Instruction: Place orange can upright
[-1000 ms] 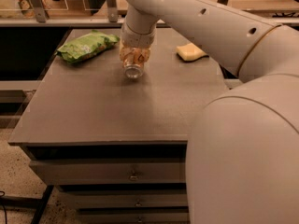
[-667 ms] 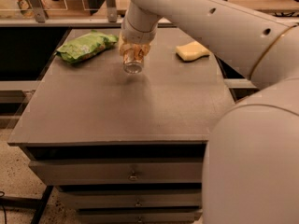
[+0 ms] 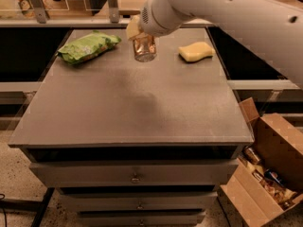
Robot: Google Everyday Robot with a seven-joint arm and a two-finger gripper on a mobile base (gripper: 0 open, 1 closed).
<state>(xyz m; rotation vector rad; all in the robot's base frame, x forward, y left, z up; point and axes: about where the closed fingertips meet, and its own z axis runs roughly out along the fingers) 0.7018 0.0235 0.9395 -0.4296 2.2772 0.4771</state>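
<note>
Upper centre: the tool (image 3: pixel 143 36) grips the orange can (image 3: pixel 145 51), roughly upright, at the far side of the bench (image 3: pixel 142 122). Contact with the bench cannot be told. Release apparently remains to be done.

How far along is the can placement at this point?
Done: the small orange-and-white aluminium drink can is picked up, roughly vertical. In hand: the claw grips it over the far side of the grey tabletop. Left: standing it there and letting go.
</note>
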